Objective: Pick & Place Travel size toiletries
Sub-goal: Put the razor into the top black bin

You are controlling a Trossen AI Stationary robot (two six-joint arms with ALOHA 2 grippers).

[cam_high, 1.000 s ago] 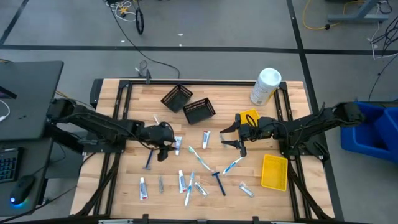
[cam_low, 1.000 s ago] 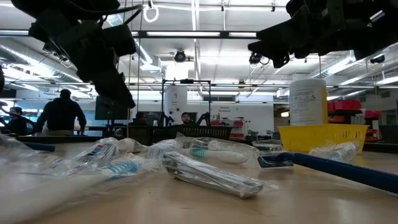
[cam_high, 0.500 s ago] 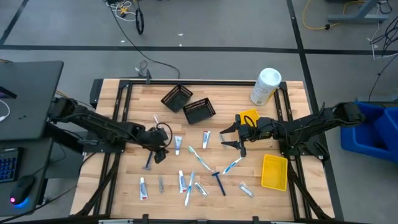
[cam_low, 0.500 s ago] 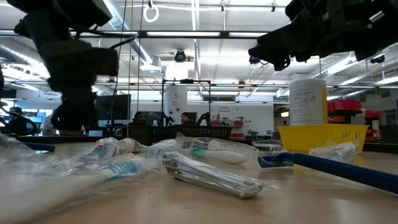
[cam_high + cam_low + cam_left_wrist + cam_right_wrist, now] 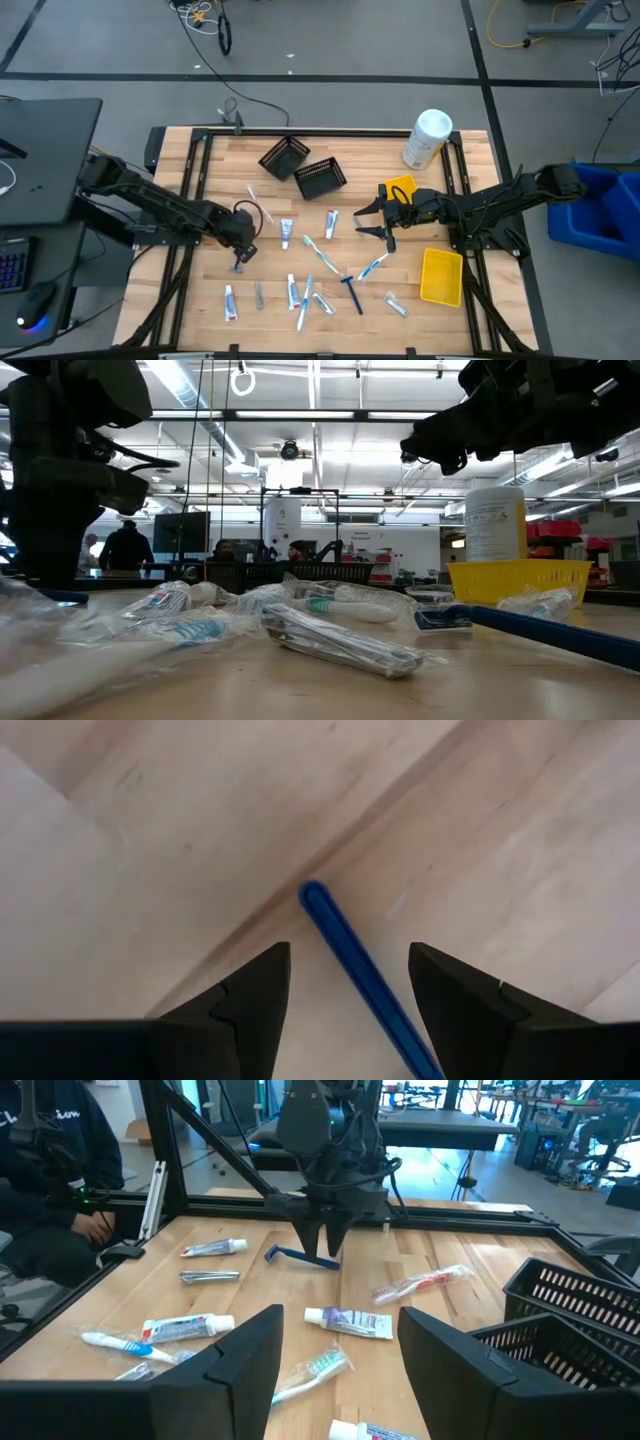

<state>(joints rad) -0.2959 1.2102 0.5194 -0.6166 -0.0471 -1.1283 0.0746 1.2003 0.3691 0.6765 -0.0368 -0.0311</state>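
Note:
A dark blue razor [image 5: 238, 262] lies flat on the wood at the table's left. My left gripper [image 5: 240, 250] points down over it, open. In the left wrist view its two fingers stand on either side of the razor's handle [image 5: 352, 965] with a gap on both sides. The right wrist view shows the same gripper [image 5: 328, 1240] above the razor [image 5: 300, 1258]. My right gripper [image 5: 366, 221] hovers open near the table's middle, holding nothing. Toothpaste tubes [image 5: 286, 233], toothbrushes [image 5: 320, 252], a second razor [image 5: 351, 292] and silver pieces [image 5: 397, 305] lie scattered flat.
Two black mesh baskets [image 5: 285, 157] [image 5: 321, 177] sit toward the far edge. A white canister [image 5: 427, 138] stands at the far right. One yellow bin [image 5: 441, 276] sits near right, another [image 5: 402, 187] beside my right gripper. A person [image 5: 50, 1170] sits beyond the table's left side.
My left gripper has moved toward the table's left and near edge, away from the toothpaste tube, and has tipped to point down over the blue razor. No toiletry has moved.

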